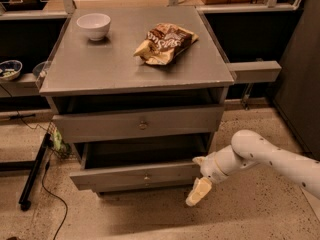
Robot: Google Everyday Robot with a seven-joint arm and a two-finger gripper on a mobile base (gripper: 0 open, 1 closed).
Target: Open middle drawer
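Left of end effector (201, 181) — middle drawer (135, 176)

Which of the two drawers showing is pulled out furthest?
The lower drawer, beside the tool at its right end. Its front stands well forward of the upper drawer, exposing a wide dark opening behind it.

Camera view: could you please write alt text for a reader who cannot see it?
The robot's gripper hangs by the right front corner of the middle drawer, which stands pulled out from a grey cabinet. A white bowl and a crumpled snack bag lie on its top.
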